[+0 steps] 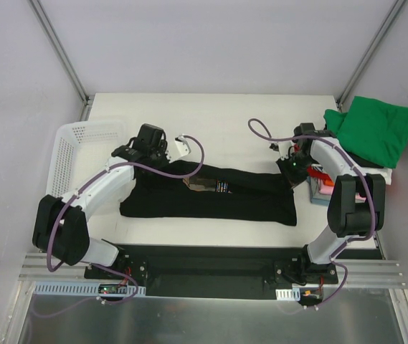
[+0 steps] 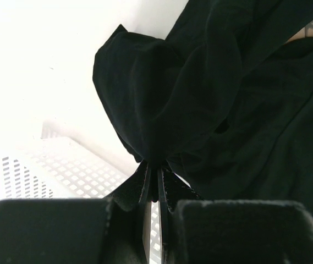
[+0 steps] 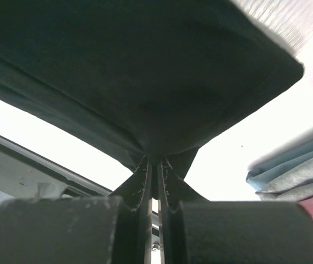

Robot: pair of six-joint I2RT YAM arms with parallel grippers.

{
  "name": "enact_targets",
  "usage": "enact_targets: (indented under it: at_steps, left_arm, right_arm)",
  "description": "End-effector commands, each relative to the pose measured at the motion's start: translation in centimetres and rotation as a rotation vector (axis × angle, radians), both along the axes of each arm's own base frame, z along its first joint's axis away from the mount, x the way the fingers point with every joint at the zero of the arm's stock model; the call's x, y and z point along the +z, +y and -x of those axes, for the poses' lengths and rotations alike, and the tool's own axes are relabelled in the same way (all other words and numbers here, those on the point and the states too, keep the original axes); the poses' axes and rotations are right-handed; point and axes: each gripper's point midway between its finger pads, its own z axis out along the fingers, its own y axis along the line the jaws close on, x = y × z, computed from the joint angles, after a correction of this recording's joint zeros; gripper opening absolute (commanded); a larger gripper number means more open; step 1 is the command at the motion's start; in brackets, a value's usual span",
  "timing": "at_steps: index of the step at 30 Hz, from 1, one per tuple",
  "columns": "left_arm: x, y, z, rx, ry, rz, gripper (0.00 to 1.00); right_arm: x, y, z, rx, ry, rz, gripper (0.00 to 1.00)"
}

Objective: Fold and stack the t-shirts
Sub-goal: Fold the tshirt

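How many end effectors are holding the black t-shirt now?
2. The left end effector pinches the black t-shirt at its end by the basket; the right end effector pinches the end near the folded stack.

The left hand (image 2: 155, 184) sits at the bottom middle of the frame, its two dark fingers (image 2: 143, 184) pressed together on a pinch of the black t-shirt (image 2: 200, 99). From that pinch the cloth rises in a rounded, bunched lobe toward the upper left, with deep folds running up through its middle, while the rest of the shirt spreads across the right side of the frame. At the top right edge a small pale patch of print (image 2: 310, 30) shows on the fabric, too blurred to read. A white mesh basket (image 2: 46, 170) lies at the lower left, beside the fingers, and the bright white surface (image 2: 46, 55) fills the upper left
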Motion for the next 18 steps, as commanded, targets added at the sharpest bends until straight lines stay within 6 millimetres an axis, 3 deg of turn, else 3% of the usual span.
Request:
enact_targets:
  at_steps: [1, 18]
  left_arm:
    - [1.1, 1.5, 1.0, 0.005, -0.034, -0.052, 0.00]
    - [0.4, 2.6, 2.8, 0.020, -0.010, -0.074, 0.00]
  right_arm:
    - [0.3, -0.8, 0.6, 0.022, -0.018, 0.041, 0.01]
    - [-1.4, -2.3, 1.3, 0.036, 0.010, 0.124, 0.01]
